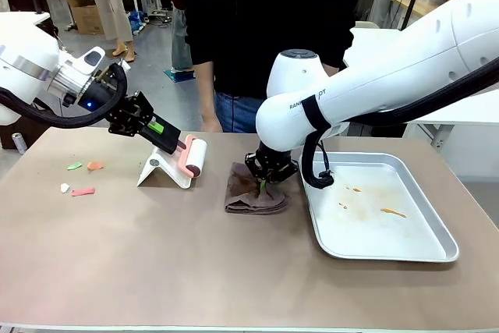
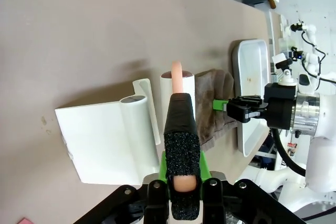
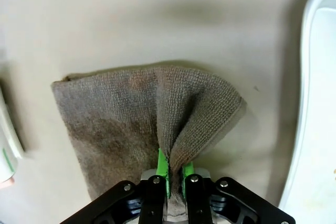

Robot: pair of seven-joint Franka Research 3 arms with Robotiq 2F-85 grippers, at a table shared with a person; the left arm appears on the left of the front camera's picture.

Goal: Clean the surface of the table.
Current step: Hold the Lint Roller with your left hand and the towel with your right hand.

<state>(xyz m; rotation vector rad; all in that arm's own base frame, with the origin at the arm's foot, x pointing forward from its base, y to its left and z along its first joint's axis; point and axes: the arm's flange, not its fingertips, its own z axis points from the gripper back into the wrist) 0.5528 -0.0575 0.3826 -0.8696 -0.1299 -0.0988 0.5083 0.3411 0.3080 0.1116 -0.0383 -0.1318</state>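
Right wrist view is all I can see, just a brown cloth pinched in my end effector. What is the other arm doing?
Observer: The left end effector is shut on the pink handle of a lint roller, beside its white stand.
Operator: Is there any mess on the table?
Observer: Yes, four small scraps lie on the table toward the robot's left end, past the stand from your cloth.
Operator: Is the tray dirty?
Observer: The silver tray has orange smears inside.
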